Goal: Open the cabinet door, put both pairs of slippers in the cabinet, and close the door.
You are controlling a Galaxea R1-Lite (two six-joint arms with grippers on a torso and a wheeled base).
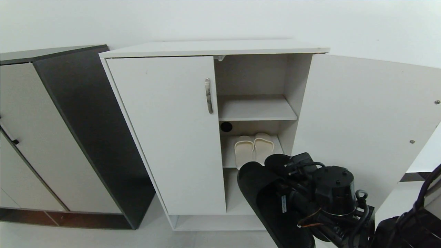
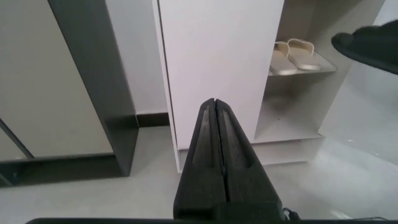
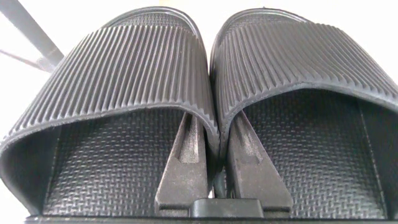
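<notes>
The white cabinet [image 1: 165, 137] has its left door shut and its right door [image 1: 365, 127] swung wide. A pair of cream slippers [image 1: 254, 147] lies side by side on the middle shelf, also seen in the left wrist view as cream slippers [image 2: 296, 56]. My right gripper [image 3: 211, 163] is shut on the inner edges of a pair of black slippers [image 1: 272, 193], holding them in the air before the open compartment, below the cream pair. My left gripper [image 2: 215, 106] hangs low in front of the shut door, its fingers pressed together with nothing between them.
A grey and dark cabinet [image 1: 62, 137] stands against the wall left of the white one. The top shelf [image 1: 256, 108] and bottom shelf [image 1: 237, 201] of the open compartment are bare. Grey floor [image 2: 93, 193] lies in front.
</notes>
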